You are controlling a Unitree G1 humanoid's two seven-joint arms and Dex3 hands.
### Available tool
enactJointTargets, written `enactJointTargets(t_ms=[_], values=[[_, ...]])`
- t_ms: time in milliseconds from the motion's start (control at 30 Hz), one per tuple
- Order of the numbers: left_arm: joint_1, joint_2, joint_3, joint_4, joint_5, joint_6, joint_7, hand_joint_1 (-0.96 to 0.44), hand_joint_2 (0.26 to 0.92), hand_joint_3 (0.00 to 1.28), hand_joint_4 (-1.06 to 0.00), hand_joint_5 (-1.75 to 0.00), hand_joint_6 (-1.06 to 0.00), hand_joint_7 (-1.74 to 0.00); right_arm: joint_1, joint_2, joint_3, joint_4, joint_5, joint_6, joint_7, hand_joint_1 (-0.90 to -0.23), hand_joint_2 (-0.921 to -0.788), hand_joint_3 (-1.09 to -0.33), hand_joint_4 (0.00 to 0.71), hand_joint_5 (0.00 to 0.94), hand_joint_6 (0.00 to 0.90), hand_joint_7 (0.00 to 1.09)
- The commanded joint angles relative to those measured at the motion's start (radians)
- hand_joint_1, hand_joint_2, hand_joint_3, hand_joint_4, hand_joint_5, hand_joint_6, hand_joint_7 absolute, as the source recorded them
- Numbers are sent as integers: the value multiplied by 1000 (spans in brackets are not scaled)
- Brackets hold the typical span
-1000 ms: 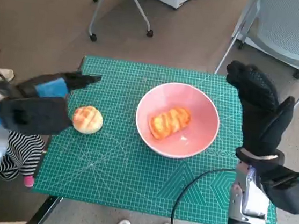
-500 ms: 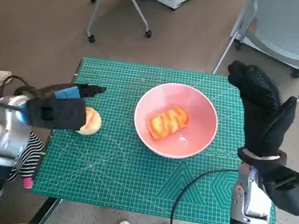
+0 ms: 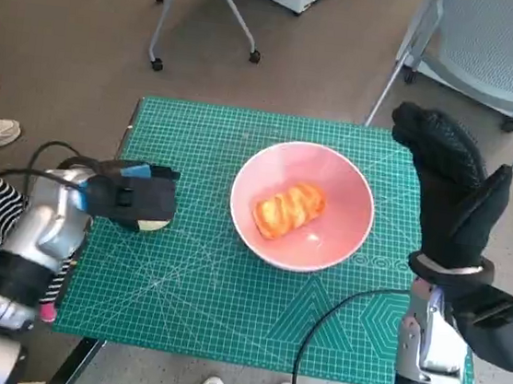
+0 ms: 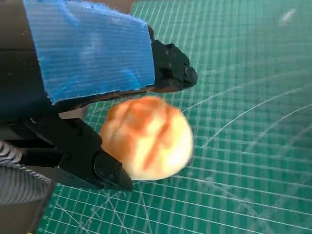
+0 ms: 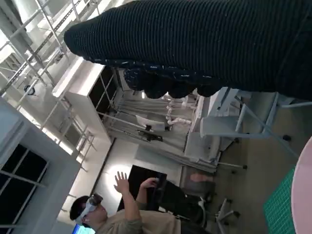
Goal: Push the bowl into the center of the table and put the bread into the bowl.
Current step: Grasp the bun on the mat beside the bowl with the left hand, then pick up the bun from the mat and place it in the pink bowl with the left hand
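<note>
Bare green mat (image 3: 225,309) lies open along the near side and between the round bun (image 3: 152,225) and the pink bowl (image 3: 302,206). The raised right hand (image 3: 447,191) blocks the bowl's right flank; chairs (image 3: 495,52) crowd the far side.

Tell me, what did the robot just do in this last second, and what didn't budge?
The left hand swung in over the round bun and came down, so its fingers now lie on either side of it; whether it grips the bun yet is unclear. The bun stayed where it was. The pink bowl, the striped bread in it and the raised right hand kept their places.
</note>
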Motion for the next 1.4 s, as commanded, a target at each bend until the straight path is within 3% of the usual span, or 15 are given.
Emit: enactJointTargets(t_ms=[33, 67, 100, 133, 167, 233, 267, 433, 600, 833, 1000, 1200, 1400], values=[[-33, -10, -27, 69, 42, -21, 43, 65, 837, 41, -601, -113, -600, -127, 23, 1, -1, -4, 0, 20, -7, -665, -921, -704, 181, 0, 47, 567], [-34, -10, -30, 83, 47, -31, 54, 63, 841, 38, -643, -131, -620, -152, 24, 0, -1, -4, 1, 20, -7, -665, -921, -704, 181, 0, 47, 567], [-36, -11, -33, 94, 50, -39, 62, 40, 870, 61, -670, -487, -580, -559, 24, 0, -2, -5, 2, 21, -6, -665, -921, -704, 181, 0, 47, 567], [-37, -11, -34, 110, 50, -52, 73, 26, 888, 86, -677, -729, -544, -830, 24, 0, -3, -4, 2, 21, -6, -665, -921, -704, 181, 0, 47, 567], [-38, -11, -35, 122, 49, -62, 82, 17, 888, 89, -714, -846, -564, -968, 24, -1, -3, -5, 3, 21, -5, -666, -921, -704, 181, 0, 46, 567], [-35, -8, -32, 133, 47, -82, 93, 9, 878, 93, -763, -933, -609, -1060, 25, -1, -4, -5, 3, 22, -5, -667, -921, -704, 181, 0, 46, 568], [-33, -5, -30, 133, 44, -91, 95, 7, 874, 94, -776, -948, -623, -1075, 26, -1, -4, -5, 3, 22, -5, -667, -921, -704, 181, 0, 46, 568], [-20, 16, -13, 108, 29, -122, 90, 1, 698, 384, -817, -1072, -694, -1120, 28, -1, -4, -5, 1, 20, -5, -668, -921, -703, 181, 0, 46, 568], [-4, 46, 22, 32, 10, -133, 73, 1, 653, 478, -787, -1179, -709, -1084, 27, -1, -4, -4, 0, 23, -5, -668, -921, -703, 181, 0, 46, 569], [57, 89, 128, -192, -56, -108, 54, 1, 799, 213, -774, -1198, -743, -947, 28, -1, -3, -2, 4, 25, -1, -669, -921, -703, 181, 0, 46, 569], [118, 95, 236, -402, -116, -79, 65, 1, 816, 177, -777, -1174, -751, -950, 27, -1, -1, -1, 4, 25, 2, -670, -921, -703, 181, 0, 46, 570], [159, 73, 345, -652, -188, -16, 55, 2, 853, 109, -788, -1039, -725, -1090, 25, -2, 0, 0, 8, 28, 5, -670, -921, -703, 182, 0, 46, 570], [154, 37, 393, -834, -239, 22, 68, 3, 855, 93, -817, -1000, -721, -1100, 22, -2, 1, 4, 10, 28, 8, -670, -921, -702, 181, 0, 46, 570]])
